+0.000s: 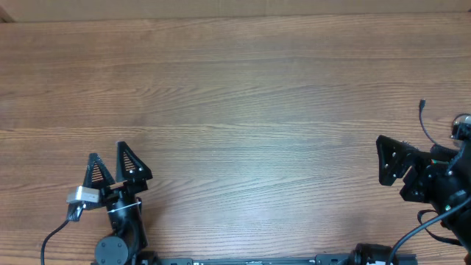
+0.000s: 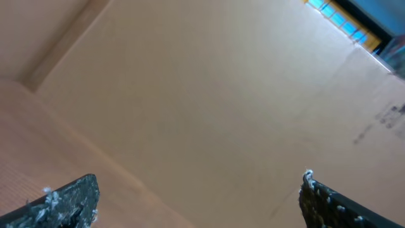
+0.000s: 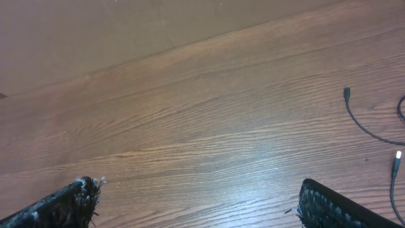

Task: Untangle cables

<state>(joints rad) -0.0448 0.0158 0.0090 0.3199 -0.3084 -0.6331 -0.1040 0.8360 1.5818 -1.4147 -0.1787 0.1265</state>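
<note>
The cables show only at the far right. In the overhead view a thin black cord (image 1: 425, 121) with a small plug end runs toward the right arm. The right wrist view shows a black cord (image 3: 358, 118) with a dark plug and a second cord with a silvery-white tip (image 3: 397, 156), both running out of frame. My right gripper (image 1: 380, 160) is open just left of them, and nothing lies between its fingers (image 3: 199, 185). At the front left my left gripper (image 1: 107, 150) is open and empty, far from the cables. Its wrist view (image 2: 199, 189) shows no cable.
The wooden table (image 1: 243, 96) spans the whole overhead view. A tan cardboard wall (image 2: 221, 95) rises behind the table's far edge. Thicker black arm cables (image 1: 55, 239) trail by the left arm's base at the front edge.
</note>
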